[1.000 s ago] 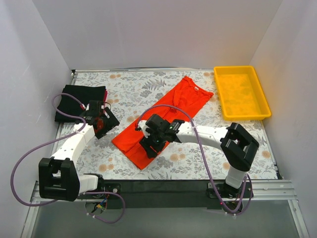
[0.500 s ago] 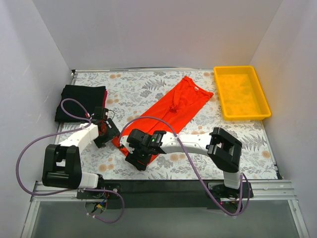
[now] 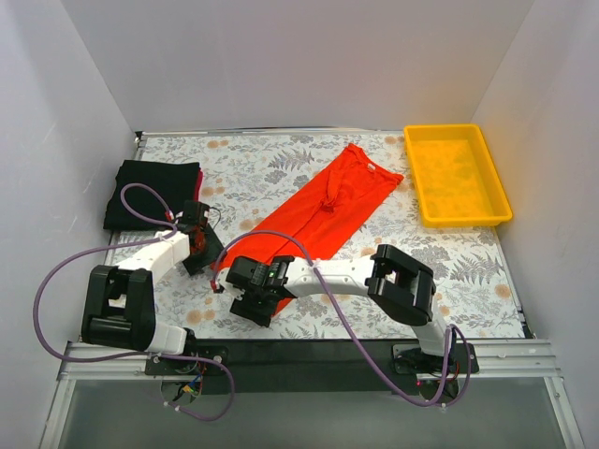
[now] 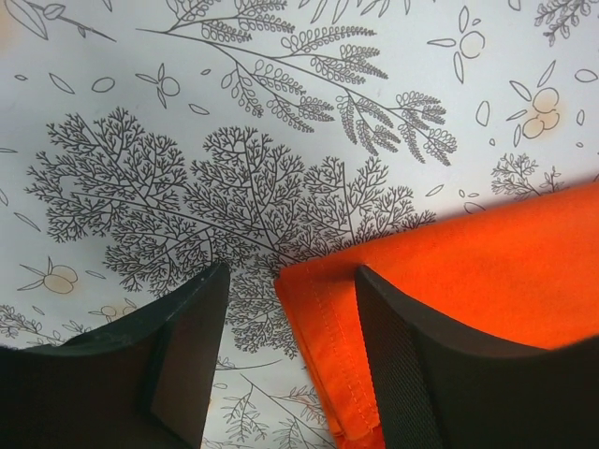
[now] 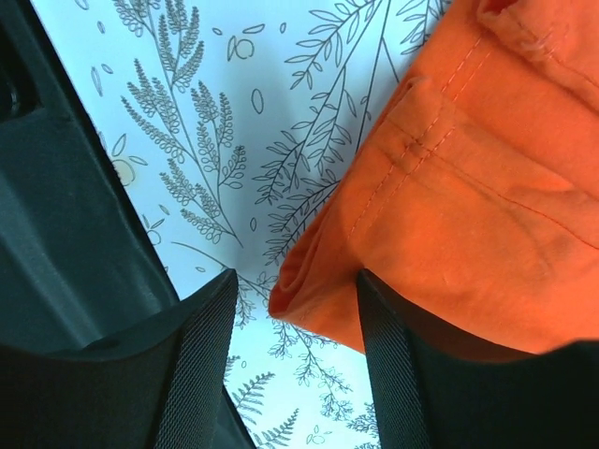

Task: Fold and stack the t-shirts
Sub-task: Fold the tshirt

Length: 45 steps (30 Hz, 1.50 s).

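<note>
An orange-red t-shirt point(image 3: 323, 210), folded into a long strip, lies diagonally across the floral table. Its neck end points toward the back right. My left gripper point(image 3: 204, 251) is at the strip's near left corner. In the left wrist view the left gripper point(image 4: 290, 281) is open, with the stitched hem corner point(image 4: 323, 309) lying between its fingers and the cloth flat on the table. My right gripper point(image 3: 251, 307) is at the strip's nearest corner. In the right wrist view the right gripper point(image 5: 298, 281) is open around the rolled edge of the cloth point(image 5: 318, 281). Folded black and dark red t-shirts point(image 3: 153, 187) are stacked at the far left.
A yellow plastic tray point(image 3: 456, 128) stands at the back right. White walls close in the table on three sides. The right arm's elbow point(image 3: 402, 281) is raised over the front right of the table. Purple cables loop beside both arms.
The right arm has swept left and toward the front, to the shirt's nearest corner. The left gripper has edged in onto the hem corner and its jaws have narrowed.
</note>
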{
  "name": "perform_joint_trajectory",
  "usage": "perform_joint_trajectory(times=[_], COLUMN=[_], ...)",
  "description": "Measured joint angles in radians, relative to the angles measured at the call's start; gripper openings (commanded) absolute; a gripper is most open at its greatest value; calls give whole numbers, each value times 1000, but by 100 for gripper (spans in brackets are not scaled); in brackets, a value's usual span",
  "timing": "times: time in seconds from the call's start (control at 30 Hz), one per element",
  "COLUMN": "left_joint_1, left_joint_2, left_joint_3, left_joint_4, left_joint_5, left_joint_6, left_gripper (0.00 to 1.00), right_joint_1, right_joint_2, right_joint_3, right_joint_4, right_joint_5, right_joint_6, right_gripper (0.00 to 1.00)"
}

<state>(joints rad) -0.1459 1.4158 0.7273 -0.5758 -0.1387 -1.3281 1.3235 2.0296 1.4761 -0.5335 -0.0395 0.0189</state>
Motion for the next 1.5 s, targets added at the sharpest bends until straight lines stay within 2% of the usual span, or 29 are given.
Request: perform_joint_trajectory(times=[0.07, 0.1, 0.13, 0.2, 0.23, 0.3, 0.33, 0.4, 0.5, 0.7, 0.87, 1.03, 1.13, 1.3, 1.5], left_joint_1=[0, 0, 0, -1, -1, -2, -2, -5, -8, -11, -16, -13, -13, -13, -59], left_joint_2=[4, 6, 8, 11, 12, 14, 16, 18, 20, 14, -56, -176, -197, -93, 165], left_joint_3=[0, 0, 1, 1, 1, 1, 1, 1, 1, 5, 24, 129, 216, 352, 532], left_joint_4=[4, 5, 8, 12, 14, 19, 21, 27, 34, 18, -113, -238, -274, -253, -205], left_joint_5=[-4, -5, -5, -6, -6, -5, -4, -2, 5, -6, -62, -125, -134, -84, 23], left_joint_6=[-3, -4, -5, -8, -9, -13, -14, -19, -27, -52, -87, -105, -103, -85, -74], left_gripper=[47, 42, 38, 32, 29, 24, 19, 14, 0, 0, 0, 0, 0, 0, 0], right_joint_1=[5, 8, 13, 21, 26, 30, 31, 31, 32, 32, 32, 25, 2, -122, -288], right_joint_2=[4, 6, 8, 14, 17, 21, 22, 23, 23, 23, 21, -29, -92, -201, -253], right_joint_3=[3, 5, 8, 14, 18, 24, 25, 26, 26, 31, 58, 98, 100, 56, -57], right_joint_4=[1, 0, -3, -8, -12, -17, -17, -18, -18, -23, -48, -47, -40, -32, -26], right_joint_5=[15, 27, 40, 67, 80, 105, 113, 125, 137, 131, 22, -74, -97, -115, -111], right_joint_6=[-1, -1, -5, -17, -24, -33, -36, -44, -50, -58, -81, -101, -101, -100, -102], right_gripper=[49, 47, 43, 39, 33, 26, 19, 14, 2, 1, 1, 1, 1, 1, 1])
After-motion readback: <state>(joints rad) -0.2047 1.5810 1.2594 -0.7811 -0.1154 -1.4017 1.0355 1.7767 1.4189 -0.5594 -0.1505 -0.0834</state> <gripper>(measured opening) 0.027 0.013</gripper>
